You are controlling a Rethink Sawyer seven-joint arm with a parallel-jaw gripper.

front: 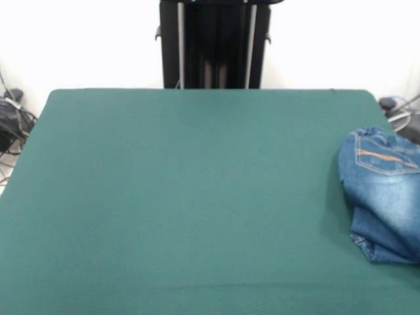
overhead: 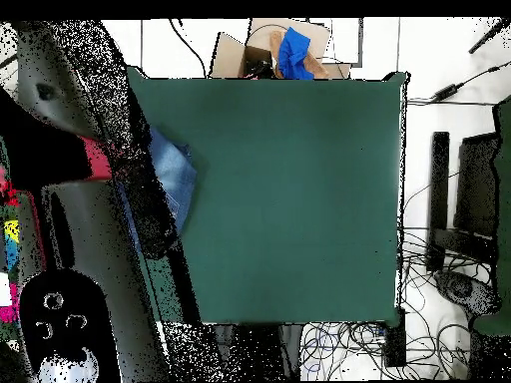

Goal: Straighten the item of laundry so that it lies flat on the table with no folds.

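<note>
The item of laundry (front: 384,197) is a small pair of blue denim jeans. It lies bunched and folded over at the right edge of the table (front: 184,197), with an orange-stitched pocket facing up. In the overhead view the jeans (overhead: 175,175) sit at the left edge of the green table (overhead: 299,199). Parts of my red and black arm (overhead: 60,199) show off the table's left side in the overhead view. I cannot make out the gripper in either view.
The robot's black pedestal (front: 213,42) stands at the table's far side. Cables (front: 10,125) lie beside the table's left corner. In the overhead view a cardboard box (overhead: 284,50) with blue cloth sits past the top edge, and cables (overhead: 439,279) lie at the right.
</note>
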